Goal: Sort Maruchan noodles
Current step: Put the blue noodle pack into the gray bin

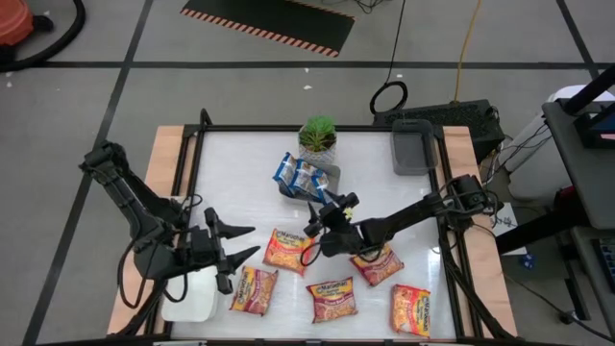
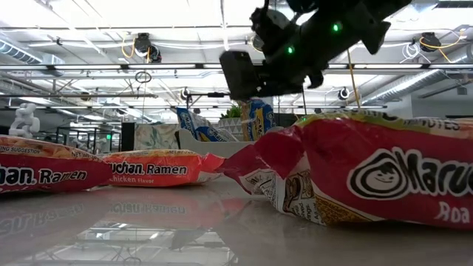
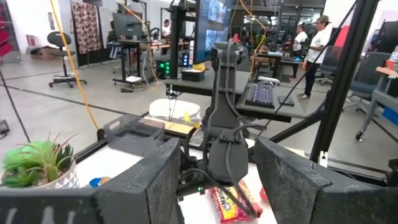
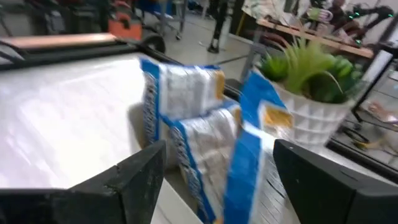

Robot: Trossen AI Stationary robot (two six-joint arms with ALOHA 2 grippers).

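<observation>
Several blue-white Maruchan noodle packets (image 1: 300, 173) (image 4: 186, 112) stand on edge, leaning together in a small grey tray (image 1: 325, 183) in front of a potted plant (image 1: 317, 135). My right gripper (image 1: 323, 210) (image 4: 217, 180) is open just on their near side and points at them. One blue packet (image 4: 249, 162) stands close before its fingers. Several orange-red packets (image 1: 286, 250) (image 1: 332, 298) (image 1: 377, 265) lie flat on the near half of the table. My left gripper (image 1: 245, 242) (image 3: 217, 186) hangs open and holds nothing at the near left.
A white tray (image 1: 192, 293) sits at the near left corner under my left arm. A second grey tray (image 1: 413, 149) stands at the far right. A dark frame (image 1: 192, 144) runs around the white tabletop. People stand in the room beyond the table.
</observation>
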